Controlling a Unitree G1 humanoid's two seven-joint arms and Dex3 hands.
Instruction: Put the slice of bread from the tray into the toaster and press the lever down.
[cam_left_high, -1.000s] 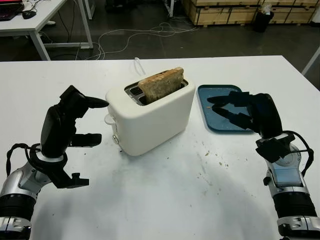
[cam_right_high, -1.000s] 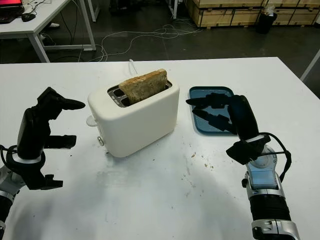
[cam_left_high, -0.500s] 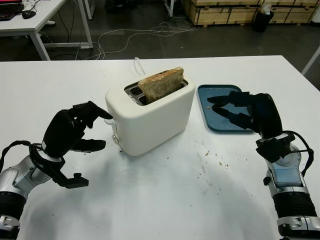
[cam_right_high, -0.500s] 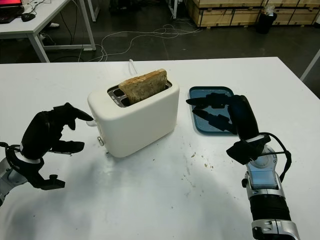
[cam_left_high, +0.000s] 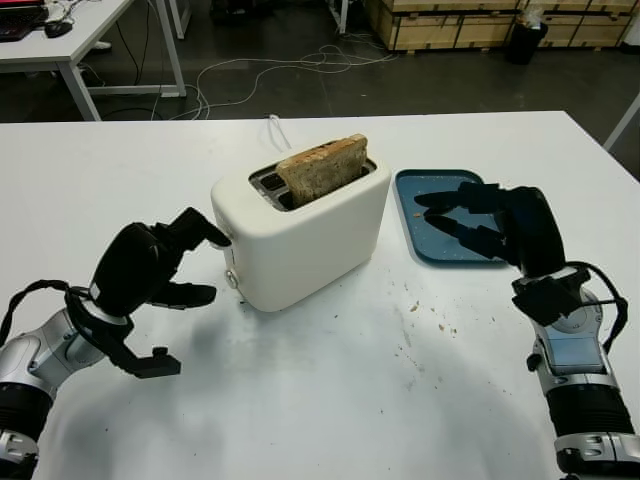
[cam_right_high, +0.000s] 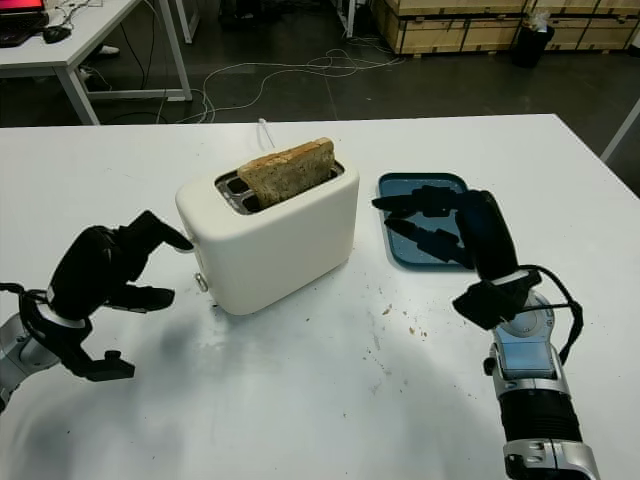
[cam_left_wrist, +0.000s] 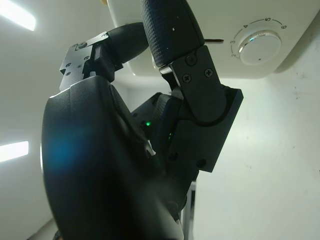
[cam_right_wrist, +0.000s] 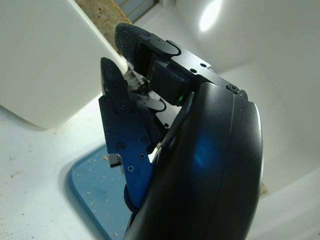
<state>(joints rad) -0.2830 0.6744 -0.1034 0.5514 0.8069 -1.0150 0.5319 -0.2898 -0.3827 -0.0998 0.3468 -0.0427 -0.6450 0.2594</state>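
Note:
A white toaster (cam_left_high: 310, 240) stands mid-table with a browned slice of bread (cam_left_high: 322, 170) sticking up out of its near slot. My left hand (cam_left_high: 215, 265) is at the toaster's left end, fingers (cam_left_high: 205, 228) curled with the tips at the lever (cam_left_wrist: 102, 2), above the dial (cam_left_wrist: 258, 41). It holds nothing. Whether the tips press the lever I cannot tell. My right hand (cam_left_high: 428, 212) hovers open over the blue tray (cam_left_high: 440, 175), which has only crumbs in it.
Crumbs (cam_left_high: 410, 320) lie scattered on the white table right of the toaster. A white cord (cam_left_high: 273, 125) runs off behind the toaster. Beyond the table's far edge are cables on the floor and another desk (cam_left_high: 70, 40).
My left hand has dropped from a raised, spread pose and moved right to the toaster's left end, fingers curling onto the lever area. The right hand, bread and toaster have not moved.

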